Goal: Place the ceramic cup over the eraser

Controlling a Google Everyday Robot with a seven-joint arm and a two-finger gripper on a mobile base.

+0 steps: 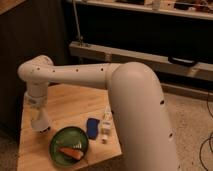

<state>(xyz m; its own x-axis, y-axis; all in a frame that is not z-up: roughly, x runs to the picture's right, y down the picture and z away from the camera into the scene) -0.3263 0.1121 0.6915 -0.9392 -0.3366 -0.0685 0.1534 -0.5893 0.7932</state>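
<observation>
Hanging straight down over the left side of the table (75, 102), the gripper (40, 116) is beside the green plate (54, 142); whether it has the white cup beneath it or grips it I cannot tell, and the eraser is hidden

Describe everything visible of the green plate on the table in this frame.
The green plate is round, dark green and glossy, with a raised rim. It lies flat near the front edge of the wooden table. An orange piece of food rests inside it. A blue block sits just to its right, seemingly apart. The gripper hangs well above the table, off to the plate's left.
</observation>
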